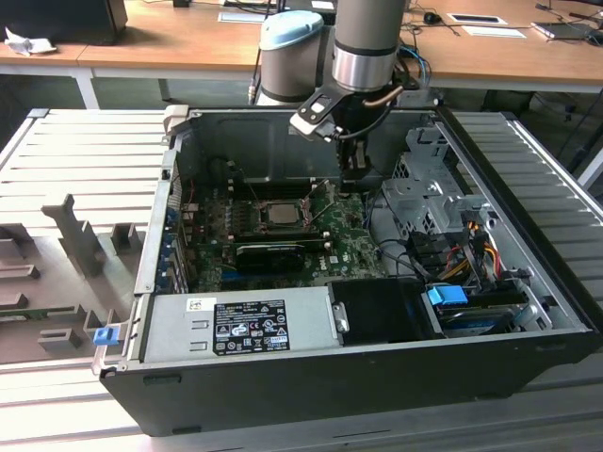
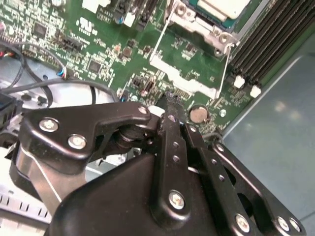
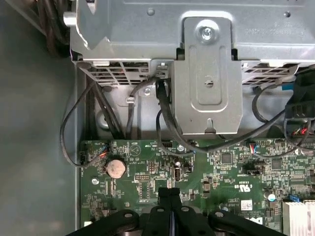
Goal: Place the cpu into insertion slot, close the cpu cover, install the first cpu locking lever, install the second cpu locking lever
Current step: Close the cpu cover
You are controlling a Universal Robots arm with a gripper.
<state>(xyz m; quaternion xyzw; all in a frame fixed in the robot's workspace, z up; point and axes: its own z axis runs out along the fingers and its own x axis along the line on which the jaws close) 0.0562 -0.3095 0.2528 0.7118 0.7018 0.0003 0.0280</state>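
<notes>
Nearest, inside the case's (image 1: pixel 283 395) front wall, a grey supply box (image 1: pixel 179 325) is lying flat. It is carrying a white tag and a black label (image 1: pixel 251 326), their print too small to make out. Beyond it the green board (image 1: pixel 350 250) is showing white lettering in both wrist views, and a black card (image 1: pixel 268 254) is lying across it. Just past the card, the cpu (image 1: pixel 280 213) is sitting in the slot (image 2: pixel 189 19), pale face up. Farther back, toward the exterior view's right of the slot, the gripper (image 1: pixel 353 186) is hanging close above the board. Its fingers (image 3: pixel 165 196) are pressing together on nothing, tips down near a coin cell (image 3: pixel 115 167). The arm (image 1: pixel 369 47) is standing upright over the case, its wrist pointing straight down. Wooden desks (image 1: pixel 141 47) are lying beyond.
</notes>
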